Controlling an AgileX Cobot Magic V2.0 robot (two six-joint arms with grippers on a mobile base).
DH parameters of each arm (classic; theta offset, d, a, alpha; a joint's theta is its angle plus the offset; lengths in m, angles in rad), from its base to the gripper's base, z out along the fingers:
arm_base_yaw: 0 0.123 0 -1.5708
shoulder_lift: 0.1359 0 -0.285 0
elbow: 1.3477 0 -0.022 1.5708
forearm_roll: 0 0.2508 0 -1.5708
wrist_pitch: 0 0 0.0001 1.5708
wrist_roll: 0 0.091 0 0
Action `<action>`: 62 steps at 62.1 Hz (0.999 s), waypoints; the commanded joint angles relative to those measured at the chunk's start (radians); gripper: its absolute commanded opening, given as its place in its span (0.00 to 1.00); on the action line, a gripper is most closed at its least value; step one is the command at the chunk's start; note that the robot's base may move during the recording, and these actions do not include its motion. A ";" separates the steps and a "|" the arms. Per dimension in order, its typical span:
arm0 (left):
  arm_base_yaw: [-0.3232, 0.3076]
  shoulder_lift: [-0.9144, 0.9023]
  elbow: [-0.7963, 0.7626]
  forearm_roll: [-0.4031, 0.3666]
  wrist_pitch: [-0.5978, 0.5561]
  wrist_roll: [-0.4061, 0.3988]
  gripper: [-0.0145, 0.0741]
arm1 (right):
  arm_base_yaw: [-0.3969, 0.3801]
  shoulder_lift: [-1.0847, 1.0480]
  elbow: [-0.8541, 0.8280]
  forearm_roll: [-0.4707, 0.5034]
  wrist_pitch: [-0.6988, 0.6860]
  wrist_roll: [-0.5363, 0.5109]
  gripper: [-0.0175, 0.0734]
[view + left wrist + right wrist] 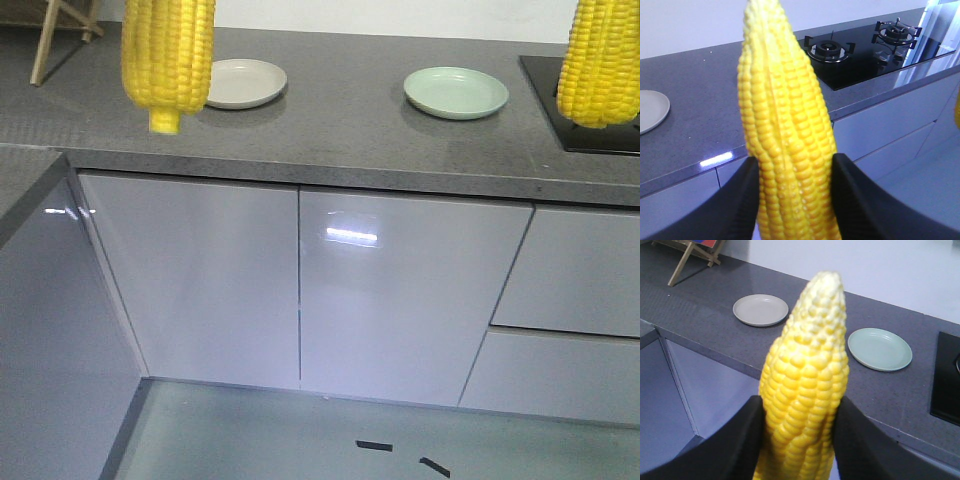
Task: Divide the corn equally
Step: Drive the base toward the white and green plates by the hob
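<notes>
Two yellow cobs of corn are held up in front of the counter. In the left wrist view my left gripper [795, 200] is shut on one corn cob [785, 125], its black fingers [737, 200] pressing both sides. My right gripper [797, 440] is likewise shut on the other corn cob [807, 370]. From the front, the left cob [168, 60] hangs stub end down before the beige plate [243, 82], and the right cob [600, 65] hangs before the stove; both grippers are above that frame. The green plate [456, 92] and the beige plate hold nothing.
A black gas stove [865, 50] is set into the grey countertop [350, 130] at the right. A wooden stand [695, 252] stands at the far left of the counter. Glossy cabinet doors [400, 290] are below the counter edge.
</notes>
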 commanded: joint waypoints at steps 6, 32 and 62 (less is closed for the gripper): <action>-0.001 -0.024 -0.028 -0.013 -0.076 -0.004 0.16 | -0.003 -0.017 -0.028 -0.002 -0.075 -0.008 0.19; -0.001 -0.024 -0.028 -0.013 -0.076 -0.004 0.16 | -0.003 -0.017 -0.028 -0.002 -0.075 -0.008 0.19; -0.001 -0.024 -0.028 -0.013 -0.076 -0.004 0.16 | -0.003 -0.017 -0.028 -0.002 -0.075 -0.008 0.19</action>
